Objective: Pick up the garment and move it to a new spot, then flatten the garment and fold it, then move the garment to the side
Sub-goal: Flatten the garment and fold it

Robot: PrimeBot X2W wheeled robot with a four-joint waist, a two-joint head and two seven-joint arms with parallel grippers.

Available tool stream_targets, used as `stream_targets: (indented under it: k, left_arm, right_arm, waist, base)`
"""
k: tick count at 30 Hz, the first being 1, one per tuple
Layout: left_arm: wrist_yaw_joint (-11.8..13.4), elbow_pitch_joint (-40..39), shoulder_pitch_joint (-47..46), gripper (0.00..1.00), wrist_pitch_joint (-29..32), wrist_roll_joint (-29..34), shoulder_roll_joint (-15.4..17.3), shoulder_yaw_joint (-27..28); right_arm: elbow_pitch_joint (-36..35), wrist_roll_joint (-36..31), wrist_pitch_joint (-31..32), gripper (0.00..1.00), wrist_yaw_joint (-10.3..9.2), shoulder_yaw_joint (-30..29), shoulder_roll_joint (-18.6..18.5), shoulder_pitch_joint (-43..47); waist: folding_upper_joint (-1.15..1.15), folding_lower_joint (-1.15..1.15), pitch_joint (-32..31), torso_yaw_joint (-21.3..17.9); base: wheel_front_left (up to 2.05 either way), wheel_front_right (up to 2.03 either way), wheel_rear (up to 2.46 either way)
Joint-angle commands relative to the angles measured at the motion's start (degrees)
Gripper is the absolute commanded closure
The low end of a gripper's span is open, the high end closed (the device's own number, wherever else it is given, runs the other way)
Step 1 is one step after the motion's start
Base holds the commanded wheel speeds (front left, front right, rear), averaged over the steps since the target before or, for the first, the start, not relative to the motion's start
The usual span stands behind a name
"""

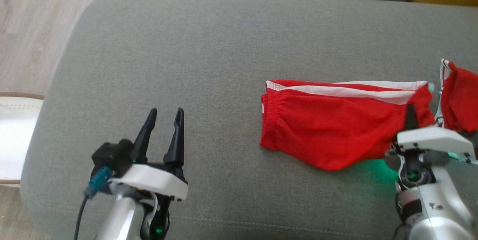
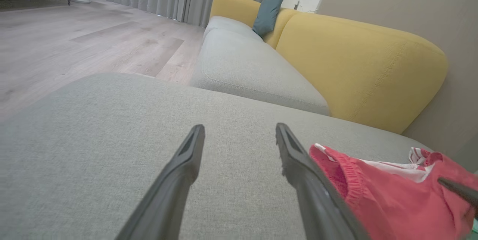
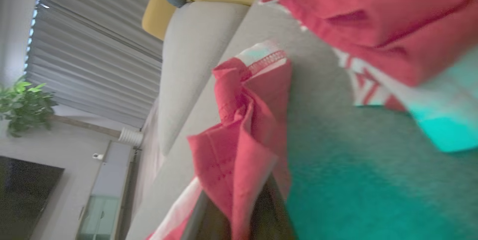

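Soft, limp red fabric shorts with white stripe: right gripper clenched on a hem corner; left gripper released, elastic waistband likely its best hold.

Red shorts lie on the grey seat, and the right gripper pinches their right end. The left gripper is open over the seat, well apart from them. More red cloth lies just to the right.

A wide grey sofa cushion with rounded corners, covered in woven fabric. A pair of red shorts with white side stripes lies on its right half, waistband toward the middle. Just beside them, at the right edge, lies a second red garment.
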Motion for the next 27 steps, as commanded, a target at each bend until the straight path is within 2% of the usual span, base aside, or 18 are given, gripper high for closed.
stream_targets:
  k: [1, 3, 12, 27]
  left_arm:
    - [-0.28, -1.4, -0.61, 0.0, -0.34, 0.76, 0.37, 2.24]
    - [-0.27, -1.28, -0.45, 0.0, -0.34, 0.78, 0.37, 2.27]
    - [-0.2, -0.57, 0.94, 0.0, -0.34, 0.81, 0.37, 2.54]
    - [0.0, -0.57, 2.07, 0.0, -0.34, 1.1, 0.37, 2.58]
  right_arm:
    - [-4.5, 2.72, -0.55, 1.0, 0.39, 4.68, 0.46, -1.89]
    - [-5.86, 4.04, -0.49, 1.0, 0.39, 6.41, 0.46, -1.61]
    - [-18.73, 14.99, -0.74, 1.0, 0.39, 25.84, 0.46, 3.49]
    - [-15.23, 21.29, -5.4, 1.0, 0.39, 44.42, 0.46, 1.43]
  waist:
    - [0.0, 0.0, -0.75, 0.59]
    - [0.0, 0.0, -1.03, 0.76]
    - [0.0, 0.0, -3.38, 1.99]
    - [0.0, 0.0, -4.41, 3.56]
  base:
    - [0.0, 0.0, 0.0]
    - [0.0, 0.0, 0.0]
    - [0.0, 0.0, 0.0]
    - [0.0, 0.0, 0.0]
